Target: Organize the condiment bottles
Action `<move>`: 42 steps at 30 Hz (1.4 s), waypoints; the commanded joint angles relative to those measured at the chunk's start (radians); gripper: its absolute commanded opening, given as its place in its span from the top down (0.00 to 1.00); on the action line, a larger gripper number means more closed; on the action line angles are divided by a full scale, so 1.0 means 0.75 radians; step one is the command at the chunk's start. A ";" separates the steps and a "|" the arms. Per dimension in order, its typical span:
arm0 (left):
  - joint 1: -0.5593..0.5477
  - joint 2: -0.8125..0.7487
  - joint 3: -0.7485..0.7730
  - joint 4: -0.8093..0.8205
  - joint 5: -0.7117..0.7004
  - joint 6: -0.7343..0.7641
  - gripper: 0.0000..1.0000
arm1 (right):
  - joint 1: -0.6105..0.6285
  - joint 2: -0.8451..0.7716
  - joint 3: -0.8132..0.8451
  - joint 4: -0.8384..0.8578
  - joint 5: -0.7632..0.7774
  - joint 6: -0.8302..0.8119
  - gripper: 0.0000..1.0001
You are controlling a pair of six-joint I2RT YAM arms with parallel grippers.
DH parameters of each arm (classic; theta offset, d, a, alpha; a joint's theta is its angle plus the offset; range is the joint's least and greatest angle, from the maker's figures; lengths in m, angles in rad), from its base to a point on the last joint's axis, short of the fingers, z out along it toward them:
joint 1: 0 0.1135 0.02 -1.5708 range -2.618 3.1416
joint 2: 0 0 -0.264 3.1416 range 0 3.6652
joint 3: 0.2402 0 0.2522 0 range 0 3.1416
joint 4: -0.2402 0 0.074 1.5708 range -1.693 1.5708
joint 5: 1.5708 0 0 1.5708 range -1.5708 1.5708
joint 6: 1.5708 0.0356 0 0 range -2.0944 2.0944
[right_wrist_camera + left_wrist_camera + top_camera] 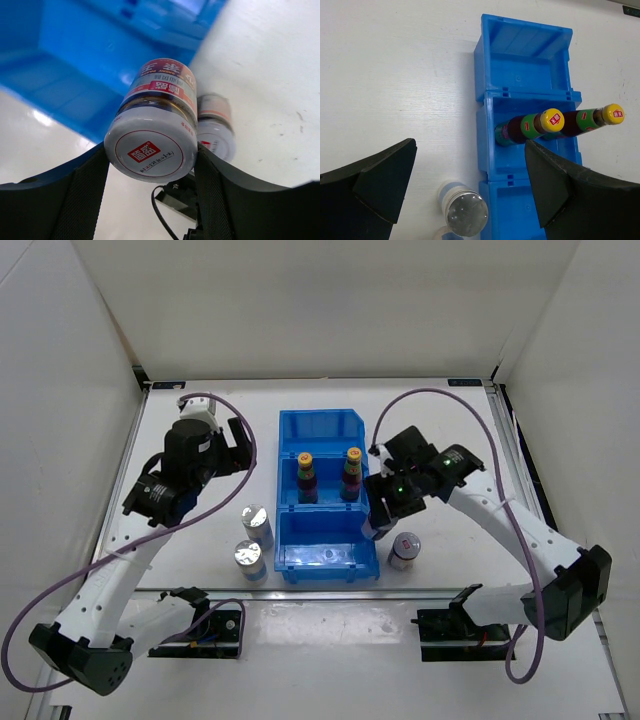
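Hidden / cut off: in the top view the right pincer [381, 512] sits at the near right corner of the blue three-compartment plastic bin [291, 430]; arm and pincer cover its load there.

The right wrist view shows the load: the right pincer is clenched on a stubby red-labelled shaker with a pale red-marked cap [151, 150], a finger pressed to each side; whether it touches the white table [330, 398] I cannot tell. The bin behind it is blurred.

The second red-marked shaker [216, 125] is half hidden behind the held one and out of focus; it stands on the table just right of the bin's near compartment.

In the left wrist view the nearer plain silver-capped shaker [442, 234] is cut by the bottom edge to a pale sliver; the farther plain silver-capped shaker [465, 212] shows its perforated top in full. Both stand close together on the table, just left of the bin.

Writing: the held shaker's cap has a red ring around a red block with white Chinese characters; the fine print under it is too small to read. Its side label has white characters on red, seen at an angle and not legible. Each yellow cap bears a red tag with white characters.

Containers: the middle compartment holds the left slim dark yellow-capped bottle [306, 478] and the right slim dark yellow-capped bottle [351, 475], side by side; both have green neck bands; the near compartment floor shows glare.

The left pincer [470, 144] is released, its fingers spread wide above the table left of the bin.
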 commanded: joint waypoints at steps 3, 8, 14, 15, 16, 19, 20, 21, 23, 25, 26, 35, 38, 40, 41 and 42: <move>0.008 -0.053 -0.022 0.007 -0.019 -0.016 0.00 | 0.135 0.031 0.079 0.033 -0.076 -0.075 1.00; 0.008 -0.065 -0.034 -0.019 -0.019 -0.004 0.00 | 0.205 0.148 0.079 0.082 -0.088 -0.075 1.00; 0.008 -0.078 -0.034 -0.062 -0.031 -0.004 0.00 | 0.234 0.303 0.079 0.129 -0.088 -0.087 1.00; 0.008 -0.090 -0.034 -0.076 -0.031 -0.004 0.00 | 0.234 0.336 0.079 0.129 -0.088 -0.087 1.00; 0.008 -0.090 -0.034 -0.077 -0.045 0.008 0.00 | 0.234 0.348 0.079 0.129 -0.068 -0.087 0.98; 0.008 -0.104 -0.034 -0.103 -0.057 0.009 0.00 | 0.246 0.365 0.062 0.129 -0.035 -0.087 0.94; 0.008 -0.104 -0.034 -0.103 -0.058 0.009 0.00 | 0.246 0.365 0.062 0.129 0.004 -0.087 0.90; 0.008 -0.118 -0.034 -0.103 -0.072 0.009 0.00 | 0.246 0.365 0.048 0.129 0.020 -0.075 0.87; 0.008 -0.135 -0.034 -0.115 -0.084 0.021 0.00 | 0.246 0.365 0.034 0.129 0.021 -0.075 0.82; 0.008 -0.135 -0.047 -0.115 -0.096 0.021 0.00 | 0.246 0.365 0.034 0.129 0.021 -0.075 0.46; 0.008 -0.135 -0.047 -0.115 -0.096 0.021 0.00 | 0.246 0.365 0.034 0.129 0.021 -0.075 0.36; 0.008 -0.121 -0.059 -0.115 -0.148 0.033 0.00 | 0.258 0.054 0.046 0.058 0.253 0.015 0.01; 0.008 -0.106 -0.059 -0.115 -0.160 0.045 0.00 | 0.246 -0.066 -0.023 0.000 0.341 0.056 0.01; 0.008 -0.094 -0.059 -0.115 -0.160 0.045 0.00 | 0.232 -0.108 -0.079 -0.034 0.384 0.081 0.01; 0.020 -0.082 -0.059 -0.115 -0.160 0.045 0.00 | 0.232 -0.120 -0.105 -0.047 0.399 0.103 0.01; 0.020 -0.082 -0.059 -0.115 -0.160 0.045 0.00 | 0.218 -0.120 -0.134 -0.075 0.411 0.131 0.01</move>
